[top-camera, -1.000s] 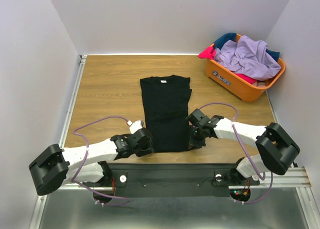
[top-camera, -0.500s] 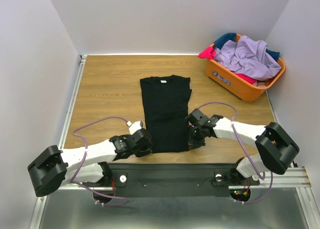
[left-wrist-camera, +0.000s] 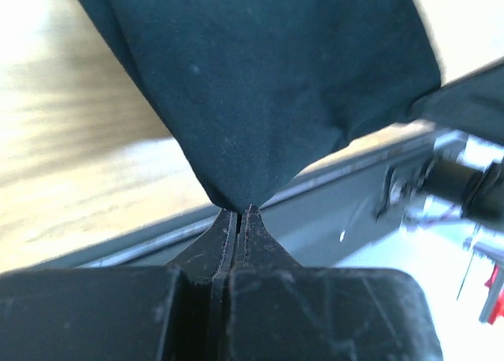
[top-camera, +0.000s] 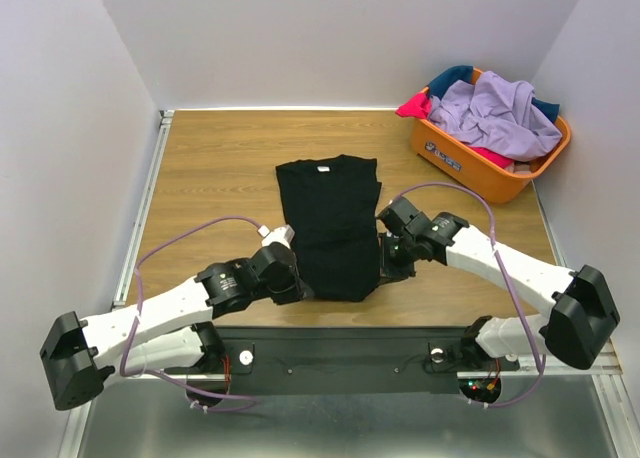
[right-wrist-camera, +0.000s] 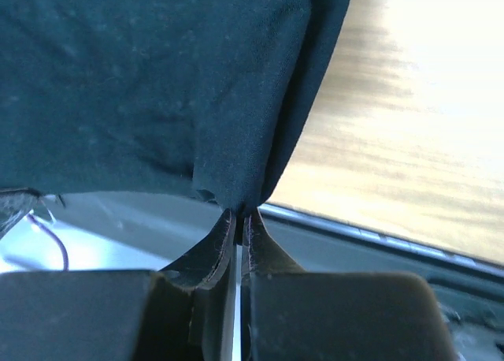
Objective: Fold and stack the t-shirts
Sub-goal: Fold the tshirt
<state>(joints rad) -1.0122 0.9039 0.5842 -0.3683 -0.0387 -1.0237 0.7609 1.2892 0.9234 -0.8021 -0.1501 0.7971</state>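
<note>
- Both arms have swung outward at the elbows in the last second, and the near hem of the black t-shirt [top-camera: 328, 218] has come up off the counter [top-camera: 215, 173].
- The left tool [left-wrist-camera: 239, 217] is clenched on the hem's left corner, and the cloth hangs from it in a taut cone.
- The right tool [right-wrist-camera: 239, 217] is clenched on the right corner in the same way.
- A crease now runs across the shirt's middle and its outline looks shorter. I judge the bottom-to-collar fold is just starting.
- The collar end lies flat in mid-counter. The other t-shirts [top-camera: 497, 113] are heaped in the orange basket [top-camera: 478, 174] at the far right.
- From above, the wrists cover both sets of fingertips.
- I cannot tell how many layers each tool holds, and no chest logo shows.
- The wrist views blur toward their edges.
</note>
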